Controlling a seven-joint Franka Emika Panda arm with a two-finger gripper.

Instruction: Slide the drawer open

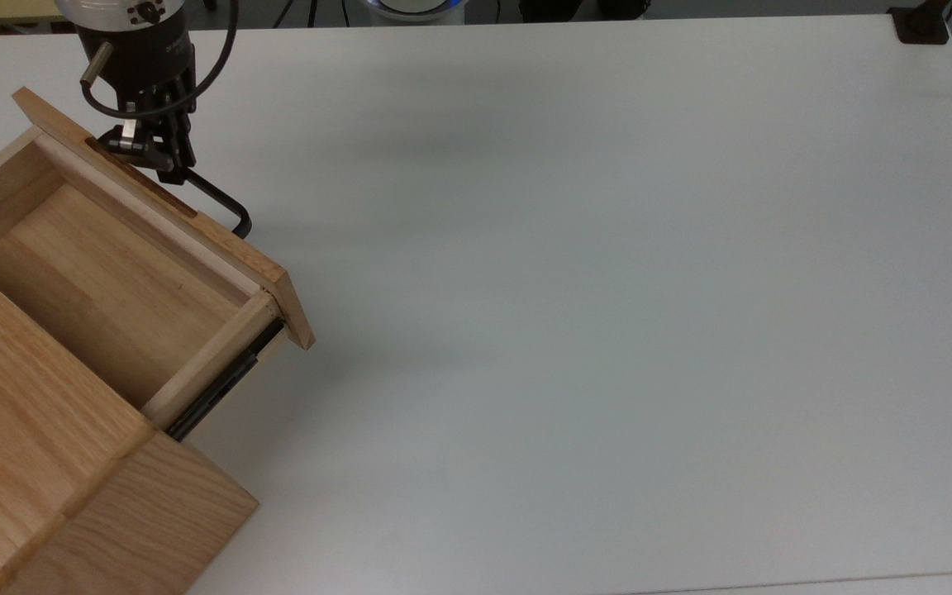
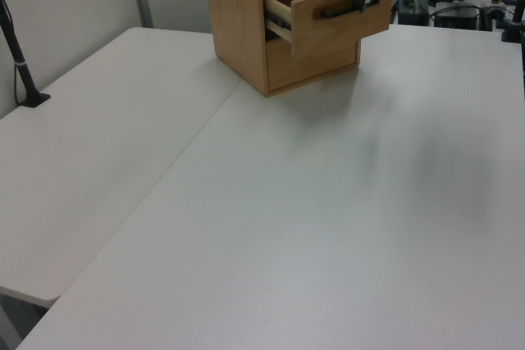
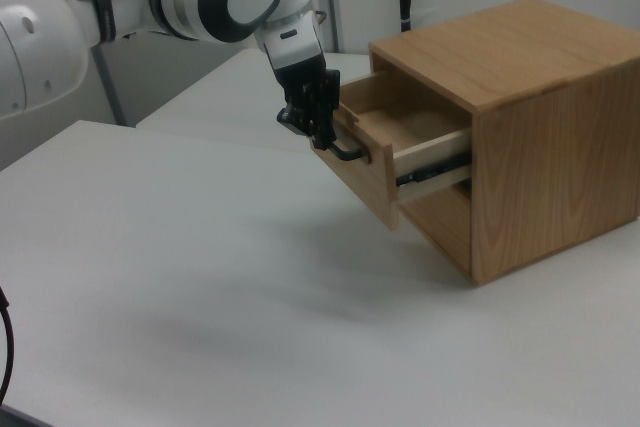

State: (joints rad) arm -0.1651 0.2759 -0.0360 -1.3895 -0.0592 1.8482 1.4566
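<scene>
The light oak drawer (image 1: 228, 248) stands pulled well out of the oak cabinet (image 1: 21, 471) at the top view's left, its inside bare and its black side rail (image 1: 220, 388) exposed. My gripper (image 1: 172, 169) is shut on the drawer's black bar handle (image 1: 224, 205), at the end nearer the table's far edge. In the right view my gripper (image 3: 322, 137) holds the handle (image 3: 347, 154) in front of the drawer (image 3: 365, 182), which juts from the cabinet (image 3: 540, 137). In the left view my gripper (image 2: 363, 2) sits at the drawer (image 2: 340, 29) front.
The cabinet stands on a wide white table (image 1: 608, 289) that stretches to the top view's right. A black clamp (image 1: 921, 25) sits at the table's far right corner. In the left view a black post (image 2: 18, 51) rises at the left edge.
</scene>
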